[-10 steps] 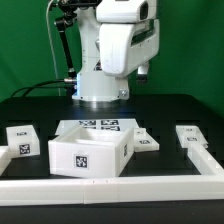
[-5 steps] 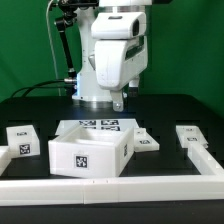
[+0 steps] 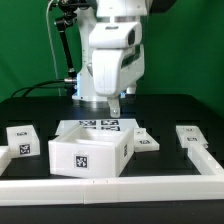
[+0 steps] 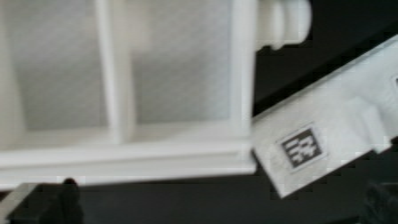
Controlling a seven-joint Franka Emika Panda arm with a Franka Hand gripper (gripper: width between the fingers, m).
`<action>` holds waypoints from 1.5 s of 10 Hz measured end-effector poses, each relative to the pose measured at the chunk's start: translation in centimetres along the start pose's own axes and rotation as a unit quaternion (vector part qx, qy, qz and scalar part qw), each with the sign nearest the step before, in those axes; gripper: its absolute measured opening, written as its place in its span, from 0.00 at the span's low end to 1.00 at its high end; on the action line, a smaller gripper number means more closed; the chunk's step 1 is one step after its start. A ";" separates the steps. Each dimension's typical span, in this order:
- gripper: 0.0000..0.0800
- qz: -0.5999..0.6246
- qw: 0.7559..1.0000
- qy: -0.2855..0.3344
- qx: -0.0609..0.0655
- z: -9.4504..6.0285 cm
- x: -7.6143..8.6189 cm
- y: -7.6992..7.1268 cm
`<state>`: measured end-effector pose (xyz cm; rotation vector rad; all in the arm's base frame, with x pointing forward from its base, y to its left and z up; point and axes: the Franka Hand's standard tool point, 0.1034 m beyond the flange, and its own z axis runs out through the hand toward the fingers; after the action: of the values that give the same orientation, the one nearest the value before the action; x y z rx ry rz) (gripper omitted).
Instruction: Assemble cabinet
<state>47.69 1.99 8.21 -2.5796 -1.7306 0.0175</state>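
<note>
The cabinet body, a white open box with a tag on its front wall, stands at the front middle of the black table. My gripper hangs above and just behind it, apart from it and empty. In the wrist view the cabinet's white inside with its ribs fills most of the picture, and a flat white tagged panel lies beside it. Two dark fingertips show at the picture's edge, with the jaws standing wide apart and nothing between them.
The marker board lies behind the cabinet body. A white tagged block sits at the exterior view's left, a flat panel and a further tagged piece at its right. A white rail runs along the front.
The arm has swung toward the exterior view's left and come down, bringing the gripper lower over the back of the cabinet body. The parts on the table have not moved.
</note>
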 end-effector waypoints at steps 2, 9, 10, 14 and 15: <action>1.00 0.004 1.000 0.003 -0.001 1.7 -0.7 -0.7; 1.00 0.013 1.000 0.000 0.014 4.8 -1.4 -1.0; 1.00 0.013 1.000 0.000 0.015 5.1 -1.3 -0.8; 0.89 0.030 0.999 0.000 0.015 5.5 -1.2 -0.4; 0.89 0.030 0.999 0.000 0.016 5.5 -1.3 -0.5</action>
<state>46.63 1.10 2.71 -2.6077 -1.6389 0.0456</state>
